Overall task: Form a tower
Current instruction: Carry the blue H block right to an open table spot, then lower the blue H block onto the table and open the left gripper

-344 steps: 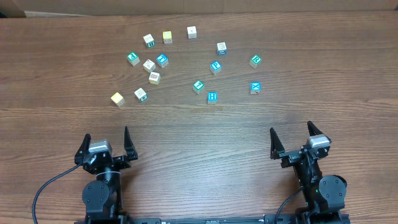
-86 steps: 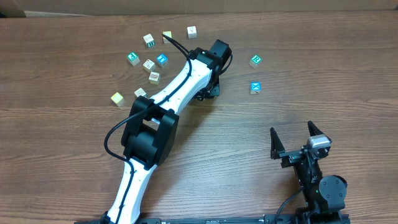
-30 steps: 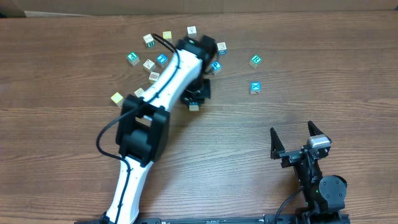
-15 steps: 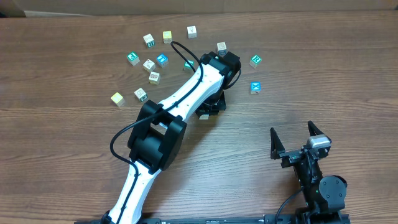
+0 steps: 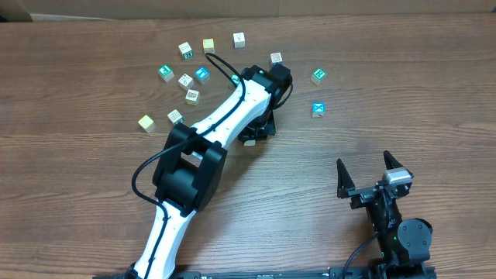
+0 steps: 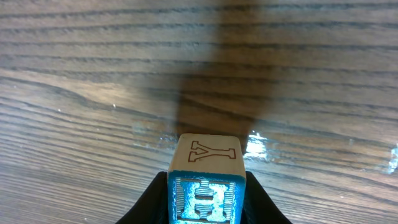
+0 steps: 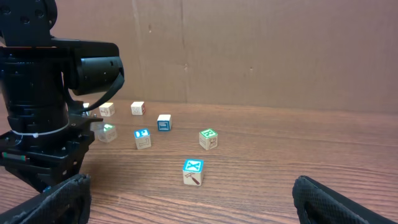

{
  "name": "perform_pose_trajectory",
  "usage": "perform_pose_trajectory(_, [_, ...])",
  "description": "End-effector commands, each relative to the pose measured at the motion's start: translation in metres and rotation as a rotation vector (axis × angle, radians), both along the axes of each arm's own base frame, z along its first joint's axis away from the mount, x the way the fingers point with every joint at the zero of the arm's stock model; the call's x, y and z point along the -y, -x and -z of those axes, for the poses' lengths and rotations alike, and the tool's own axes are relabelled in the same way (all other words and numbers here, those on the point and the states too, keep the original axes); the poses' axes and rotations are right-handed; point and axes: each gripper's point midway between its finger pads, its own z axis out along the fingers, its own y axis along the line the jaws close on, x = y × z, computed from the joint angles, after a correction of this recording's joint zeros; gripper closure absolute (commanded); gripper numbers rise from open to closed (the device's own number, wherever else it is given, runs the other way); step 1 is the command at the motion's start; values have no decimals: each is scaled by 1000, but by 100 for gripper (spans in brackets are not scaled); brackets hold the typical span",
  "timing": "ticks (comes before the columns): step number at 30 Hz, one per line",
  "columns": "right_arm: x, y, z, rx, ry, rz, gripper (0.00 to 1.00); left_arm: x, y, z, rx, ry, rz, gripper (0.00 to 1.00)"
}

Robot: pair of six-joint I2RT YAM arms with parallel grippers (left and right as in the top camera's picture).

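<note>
My left gripper (image 6: 206, 200) is shut on a small wooden cube (image 6: 207, 158) with a blue H face and a cream face marked Y. Its shadow falls on bare wood just ahead. In the overhead view the left gripper (image 5: 254, 136) hangs under the outstretched white arm, right of the cube cluster, and hides most of the held cube. A blue-topped cube with a white X (image 5: 318, 108) (image 7: 193, 172) sits alone to the right. My right gripper (image 5: 368, 172) (image 7: 199, 211) stands open and empty near the front edge. No tower is in view.
Several loose cubes lie scattered at the back: cream ones (image 5: 186, 49), a yellow one (image 5: 146, 122), a teal one (image 5: 165, 72), a blue one (image 5: 202, 74) and a green one (image 5: 318, 75) (image 7: 208, 139). The left arm (image 5: 225, 116) spans the middle of the table.
The left arm swung right with the cube in its grip, then eased slightly back to the left. The right arm has not moved.
</note>
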Motion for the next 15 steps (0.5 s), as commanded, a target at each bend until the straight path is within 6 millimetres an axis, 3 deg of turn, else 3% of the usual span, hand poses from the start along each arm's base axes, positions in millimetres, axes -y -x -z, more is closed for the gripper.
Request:
perform_pose_trajectory(1, [-1, 0, 2, 3, 1, -1, 0, -16, 1, 13, -29, -31, 2, 81])
perform_pose_trajectory(10, [-1, 0, 2, 3, 1, -1, 0, -18, 3, 13, -43, -36, 0, 50])
perform_pose_trajectory(13, [-1, 0, 2, 3, 1, -1, 0, -18, 3, 13, -42, -36, 0, 47])
perform_pose_trajectory(15, [-1, 0, 2, 3, 1, -1, 0, -18, 3, 13, -41, -36, 0, 51])
